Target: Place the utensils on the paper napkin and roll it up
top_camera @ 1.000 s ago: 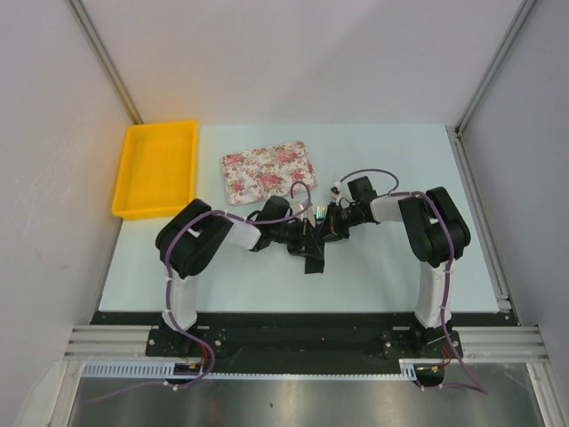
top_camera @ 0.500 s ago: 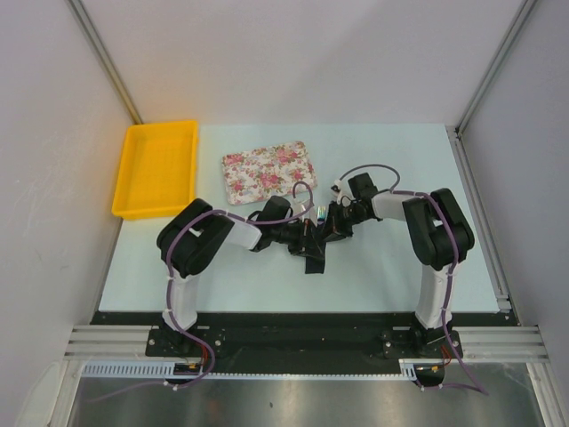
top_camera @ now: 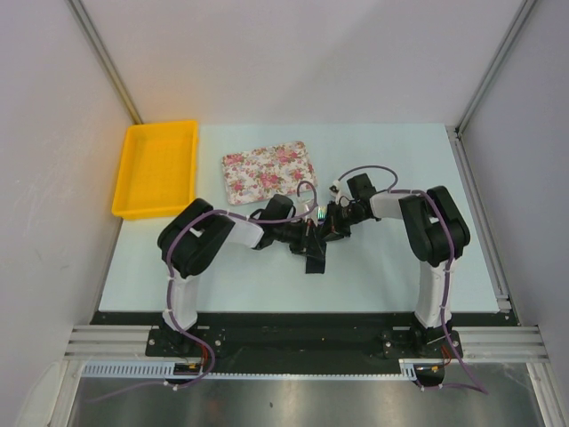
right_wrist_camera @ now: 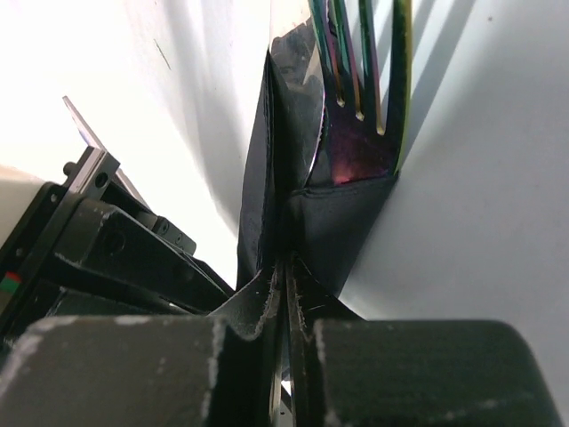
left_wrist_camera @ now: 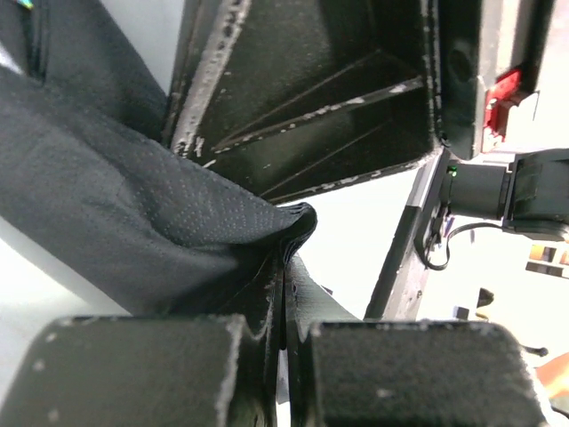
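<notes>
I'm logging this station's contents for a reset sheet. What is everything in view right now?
Yellow plastic tray: one, yellow, far left corner of the table.
Pink-flowered rectangular tray: one, white and pink, right of the yellow tray.
Black paper napkin: one, black, folded around the fork, mid-table between both arms.
Metal fork: one, iridescent silver, tines poking out of the napkin.
Table: one, pale.
Left gripper: black, fingers shut on the napkin.
Right gripper: black, fingers shut on the napkin.
</notes>
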`<action>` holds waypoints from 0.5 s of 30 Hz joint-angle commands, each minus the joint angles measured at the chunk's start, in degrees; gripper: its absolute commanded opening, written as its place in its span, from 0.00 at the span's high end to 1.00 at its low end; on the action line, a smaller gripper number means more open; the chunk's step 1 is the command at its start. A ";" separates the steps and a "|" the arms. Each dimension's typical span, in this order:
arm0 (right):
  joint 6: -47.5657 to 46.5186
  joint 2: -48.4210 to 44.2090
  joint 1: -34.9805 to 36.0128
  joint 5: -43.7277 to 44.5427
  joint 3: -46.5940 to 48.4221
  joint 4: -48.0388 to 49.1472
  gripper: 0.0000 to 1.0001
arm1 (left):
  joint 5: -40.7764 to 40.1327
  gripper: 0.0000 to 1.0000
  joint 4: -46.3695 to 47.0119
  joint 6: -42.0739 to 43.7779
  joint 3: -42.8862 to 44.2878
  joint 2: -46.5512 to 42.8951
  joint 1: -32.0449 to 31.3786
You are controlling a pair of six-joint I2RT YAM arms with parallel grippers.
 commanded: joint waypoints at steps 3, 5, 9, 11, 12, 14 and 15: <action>-1.09 1.85 -0.26 4.82 0.09 0.71 0.96 | 1.74 1.00 -2.67 3.64 1.22 0.71 -2.52; -1.09 1.59 -0.17 4.82 -0.18 0.62 0.96 | 1.92 1.00 -2.15 3.46 1.31 1.50 -2.44; -1.71 1.06 -0.43 4.56 0.00 -0.60 0.96 | 3.67 1.00 -1.35 1.36 1.48 4.13 -2.35; -2.23 0.10 -0.78 4.30 0.52 -1.83 0.96 | 3.50 1.00 -1.70 1.18 1.31 5.62 -2.26; -3.11 -0.25 -1.04 4.21 1.57 -3.41 0.95 | 2.72 1.00 -2.58 1.70 1.40 5.89 -2.00; -4.34 -1.92 -1.40 3.86 3.07 -5.87 0.95 | 1.75 1.00 -4.07 1.88 1.31 6.68 -1.65; -5.04 -2.62 -1.49 3.68 4.47 -7.80 0.95 | 1.57 1.00 -4.25 1.88 1.14 7.04 -1.30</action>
